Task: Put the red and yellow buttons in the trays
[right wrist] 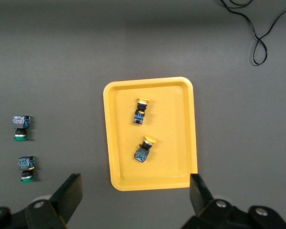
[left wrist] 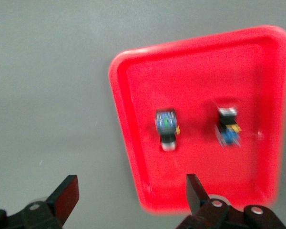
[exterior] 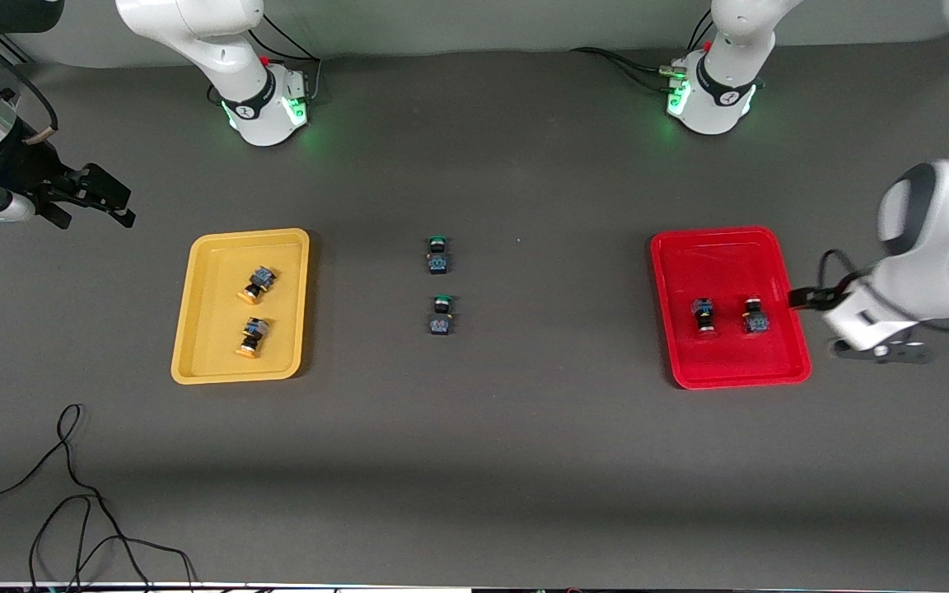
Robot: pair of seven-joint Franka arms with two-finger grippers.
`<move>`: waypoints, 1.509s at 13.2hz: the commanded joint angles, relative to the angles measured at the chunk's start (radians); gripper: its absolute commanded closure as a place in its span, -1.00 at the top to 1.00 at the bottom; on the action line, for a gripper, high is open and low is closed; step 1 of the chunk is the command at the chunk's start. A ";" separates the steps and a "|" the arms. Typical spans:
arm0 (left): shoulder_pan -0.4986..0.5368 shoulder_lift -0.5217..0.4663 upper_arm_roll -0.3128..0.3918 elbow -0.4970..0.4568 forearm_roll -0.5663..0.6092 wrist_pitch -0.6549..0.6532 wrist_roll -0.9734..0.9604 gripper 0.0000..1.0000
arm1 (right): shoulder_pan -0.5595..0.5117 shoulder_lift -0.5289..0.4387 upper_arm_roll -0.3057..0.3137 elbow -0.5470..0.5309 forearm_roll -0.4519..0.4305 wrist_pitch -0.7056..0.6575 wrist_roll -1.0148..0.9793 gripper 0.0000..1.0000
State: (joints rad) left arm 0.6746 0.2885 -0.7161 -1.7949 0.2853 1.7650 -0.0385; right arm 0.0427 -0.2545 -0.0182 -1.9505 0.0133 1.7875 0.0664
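Note:
The yellow tray (exterior: 194, 329) holds two yellow-capped buttons (exterior: 258, 282) (exterior: 252, 338), lying on their sides. The red tray (exterior: 771, 247) holds two red-capped buttons (exterior: 703, 316) (exterior: 756, 316). My right gripper (exterior: 116, 202) is open and empty, up in the air past the yellow tray at the right arm's end. In the right wrist view the gripper (right wrist: 136, 191) is above the yellow tray (right wrist: 107, 143) and its buttons (right wrist: 140, 111) (right wrist: 145, 149). My left gripper (exterior: 804, 298) is open and empty by the red tray's rim. In the left wrist view the gripper (left wrist: 132, 195) is over the red tray's (left wrist: 119, 95) corner, with both buttons (left wrist: 167, 126) (left wrist: 228, 125) visible.
Two green-capped switches (exterior: 438, 254) (exterior: 441, 315) lie on the dark table midway between the trays; they also show in the right wrist view (right wrist: 21, 128) (right wrist: 25, 168). A loose black cable (exterior: 71, 494) lies near the front edge at the right arm's end.

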 commanded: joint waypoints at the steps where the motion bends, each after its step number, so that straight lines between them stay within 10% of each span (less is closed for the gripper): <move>1: 0.014 -0.067 -0.006 0.110 -0.089 -0.163 0.057 1.00 | -0.006 0.006 0.000 0.013 -0.019 -0.014 -0.020 1.00; 3: -0.024 -0.164 0.048 0.121 -0.176 -0.185 0.097 1.00 | -0.007 0.012 0.000 0.015 -0.019 -0.013 -0.020 1.00; 6: -0.387 -0.258 0.401 0.114 -0.251 -0.187 0.105 1.00 | -0.007 0.011 0.000 0.015 -0.024 -0.013 -0.020 1.00; 11: -0.693 -0.295 0.673 0.115 -0.270 -0.183 0.097 1.00 | -0.010 0.020 -0.005 0.016 -0.009 -0.007 -0.019 1.00; 20: -0.696 -0.312 0.687 0.120 -0.278 -0.197 0.091 1.00 | -0.007 0.021 0.000 0.030 -0.010 -0.014 -0.017 1.00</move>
State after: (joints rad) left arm -0.0029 -0.0014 -0.0469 -1.6657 0.0184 1.5814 0.0496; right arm 0.0398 -0.2447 -0.0220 -1.9447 0.0092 1.7866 0.0661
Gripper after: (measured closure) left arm 0.000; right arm 0.000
